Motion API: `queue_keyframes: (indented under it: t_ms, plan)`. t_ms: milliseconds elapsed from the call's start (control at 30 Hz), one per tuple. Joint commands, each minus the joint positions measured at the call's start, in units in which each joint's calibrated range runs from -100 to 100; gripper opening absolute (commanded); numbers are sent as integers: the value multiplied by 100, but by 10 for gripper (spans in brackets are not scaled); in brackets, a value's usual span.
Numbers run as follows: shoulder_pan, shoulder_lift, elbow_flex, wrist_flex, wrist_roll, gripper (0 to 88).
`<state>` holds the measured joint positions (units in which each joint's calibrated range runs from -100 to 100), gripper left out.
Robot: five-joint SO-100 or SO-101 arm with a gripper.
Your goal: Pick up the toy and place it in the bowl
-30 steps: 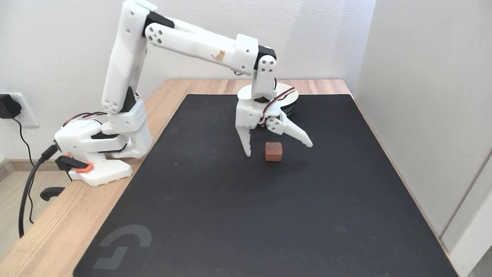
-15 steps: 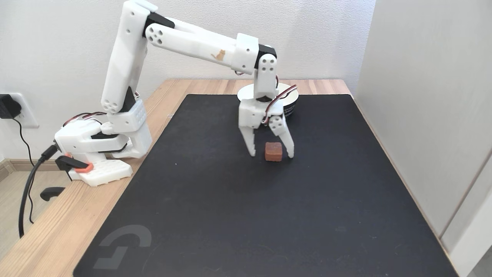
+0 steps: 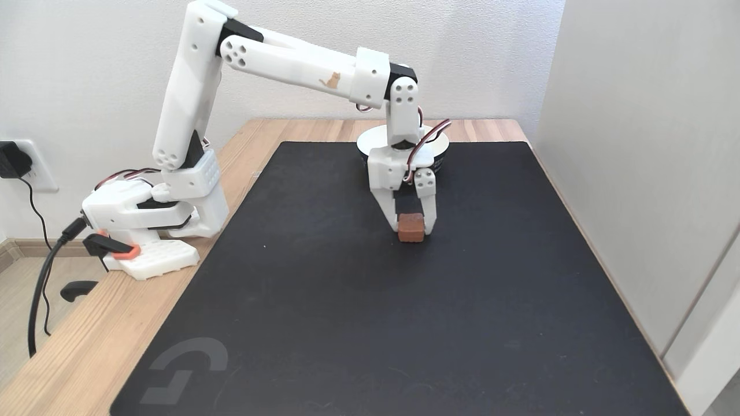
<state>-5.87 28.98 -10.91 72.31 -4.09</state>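
The toy (image 3: 411,227), a small reddish-brown cube, rests on the black mat (image 3: 324,300) right of centre. My white gripper (image 3: 411,229) points straight down over it, one finger against each side of the cube, shut on it. The cube still sits on the mat. Behind the gripper stands the bowl (image 3: 437,153), white inside and dark navy outside, its middle hidden by my wrist.
The arm's base (image 3: 153,231) is clamped at the left edge of the wooden table (image 3: 81,346). A grey panel wall (image 3: 636,173) runs along the right side. A cable and plug (image 3: 14,164) hang at far left.
The fingers went from wide open to closed against the toy, and the gripper shifted a little to the right, centring on it. The toy stayed where it was.
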Motion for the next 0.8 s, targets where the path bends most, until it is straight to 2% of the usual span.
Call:
queue_keyframes:
  t_ms: [0, 200, 333, 367, 500, 533, 700, 767]
  plan:
    - [-70, -426, 77, -186, -13, 37]
    - [-547, -2143, 176, -491, -13, 34]
    - [-1090, -3760, 1132, -1134, -19, 34]
    - [-1283, -4361, 1889, -1803, -207, 33]
    - [-1726, -5495, 3718, -3294, -734, 24]
    - [-1944, -5903, 4584, -4089, -885, 24]
    - [-2362, -6245, 6504, -5935, -1209, 24]
    - [-2445, -6028, 6684, -6147, -1230, 24]
